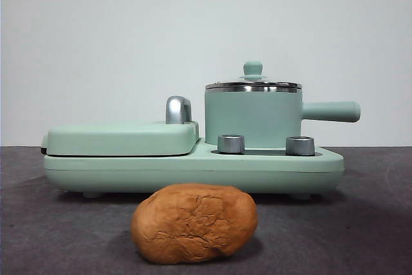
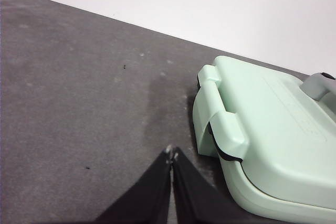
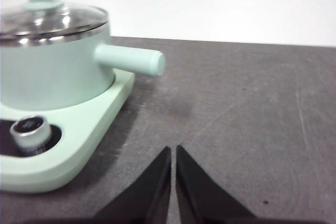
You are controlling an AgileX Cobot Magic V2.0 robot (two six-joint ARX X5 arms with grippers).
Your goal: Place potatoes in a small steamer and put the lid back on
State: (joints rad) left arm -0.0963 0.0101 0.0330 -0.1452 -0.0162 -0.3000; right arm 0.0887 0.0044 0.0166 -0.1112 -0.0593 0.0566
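The left hand (image 2: 171, 155) waits clenched and empty by the flat mint-green griddle (image 1: 122, 138). The cracked orange-brown potato (image 1: 194, 223) lies on the dark table (image 1: 58, 236) before the mint-green steamer pot (image 1: 252, 119), whose glass lid (image 1: 253, 84) is on. The right hand (image 3: 173, 151), also clenched, likely must first lift that lid

Inside of the small steamer (image 1: 252, 119) hidden behind its green wall and the lid (image 1: 253, 84). Left part of the lid (image 3: 50, 18) cut off at the picture's edge in the right wrist view. Griddle cover (image 2: 275, 129) cut off too in the left wrist view. Neither gripper seen in the front view.
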